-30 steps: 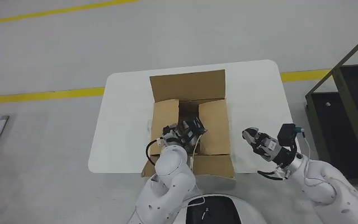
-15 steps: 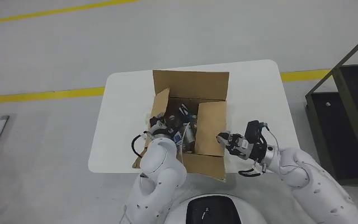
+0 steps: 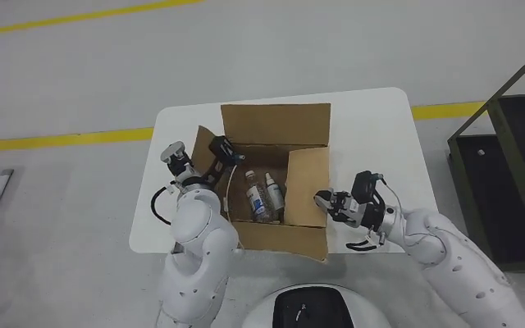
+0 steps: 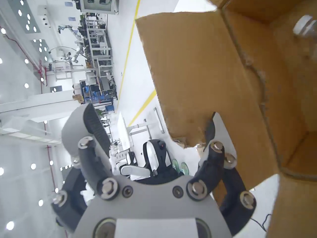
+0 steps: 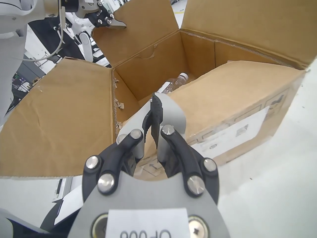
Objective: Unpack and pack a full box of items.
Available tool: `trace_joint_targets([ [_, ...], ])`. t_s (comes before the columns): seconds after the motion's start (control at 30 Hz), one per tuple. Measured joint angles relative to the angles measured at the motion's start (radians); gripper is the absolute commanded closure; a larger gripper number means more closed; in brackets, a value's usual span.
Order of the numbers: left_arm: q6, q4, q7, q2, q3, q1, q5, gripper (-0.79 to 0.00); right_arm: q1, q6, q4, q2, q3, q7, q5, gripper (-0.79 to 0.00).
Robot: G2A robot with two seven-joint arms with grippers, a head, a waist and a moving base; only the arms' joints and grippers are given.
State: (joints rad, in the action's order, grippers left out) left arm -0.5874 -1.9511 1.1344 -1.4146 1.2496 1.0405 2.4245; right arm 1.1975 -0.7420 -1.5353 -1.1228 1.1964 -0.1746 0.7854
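My head camera sits above my arms and looks straight down, far enough off to take in the whole table, the open box and both pincers. The left wrist camera rides just behind my left pincer, faces out along its fingers and sits very close to the raised flap ahead of them, with the hall beyond. The right wrist camera rides behind my right pincer and looks past its tips into the box from close by. With the head view it shares the bottles inside and my left pincer at the far flap.
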Motion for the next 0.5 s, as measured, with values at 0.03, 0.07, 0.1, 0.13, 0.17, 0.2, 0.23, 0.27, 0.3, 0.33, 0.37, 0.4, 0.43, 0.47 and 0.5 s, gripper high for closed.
trace_joint_targets([
  [0.03,-0.005,0.004,-0.009,0.002,0.017,0.002,0.014,-0.785,0.000,0.000,0.000,0.000,0.001,0.001,0.001,0.000],
  [0.07,-0.011,0.010,-0.020,0.005,0.039,0.007,0.026,-0.785,0.001,0.001,0.000,0.000,0.002,0.002,0.003,0.000],
  [0.1,-0.015,0.014,-0.027,0.007,0.054,0.011,0.033,-0.785,0.001,0.001,0.000,0.001,0.002,0.003,0.004,0.000],
  [0.13,-0.019,0.017,-0.033,0.009,0.068,0.016,0.040,-0.785,0.001,0.001,0.000,0.001,0.003,0.004,0.005,0.000],
  [0.17,-0.023,0.021,-0.040,0.011,0.086,0.023,0.049,-0.785,0.002,0.003,-0.001,0.001,0.003,0.004,0.006,0.000],
  [0.2,-0.025,0.023,-0.045,0.012,0.097,0.029,0.055,-0.785,0.001,0.004,-0.001,0.001,0.004,0.004,0.007,0.000],
  [0.23,-0.027,0.024,-0.049,0.013,0.109,0.036,0.062,-0.785,0.001,0.006,-0.002,0.001,0.005,0.005,0.008,0.000],
  [0.27,-0.028,0.025,-0.054,0.015,0.123,0.044,0.069,-0.785,0.001,0.007,-0.002,0.001,0.006,0.006,0.009,0.000],
  [0.3,-0.030,0.025,-0.057,0.016,0.133,0.050,0.074,-0.785,0.001,0.009,-0.002,0.001,0.007,0.006,0.010,0.000],
  [0.33,-0.032,0.025,-0.060,0.017,0.142,0.057,0.079,-0.785,0.001,0.010,-0.002,0.001,0.007,0.007,0.011,0.000],
  [0.37,-0.034,0.025,-0.064,0.018,0.152,0.067,0.085,-0.785,0.001,0.012,-0.002,0.001,0.008,0.007,0.012,0.000],
  [0.4,-0.036,0.024,-0.067,0.019,0.159,0.074,0.089,-0.785,0.001,0.014,-0.002,0.001,0.009,0.008,0.013,0.000],
  [0.43,-0.037,0.023,-0.071,0.019,0.166,0.081,0.092,-0.785,0.001,0.016,-0.002,0.001,0.011,0.009,0.013,0.000],
  [0.47,-0.038,0.021,-0.076,0.020,0.172,0.088,0.095,-0.785,0.001,0.020,-0.003,0.001,0.013,0.012,0.014,0.000],
  [0.5,-0.038,0.018,-0.080,0.020,0.176,0.093,0.098,-0.785,0.001,0.024,-0.004,0.002,0.016,0.017,0.016,0.000],
])
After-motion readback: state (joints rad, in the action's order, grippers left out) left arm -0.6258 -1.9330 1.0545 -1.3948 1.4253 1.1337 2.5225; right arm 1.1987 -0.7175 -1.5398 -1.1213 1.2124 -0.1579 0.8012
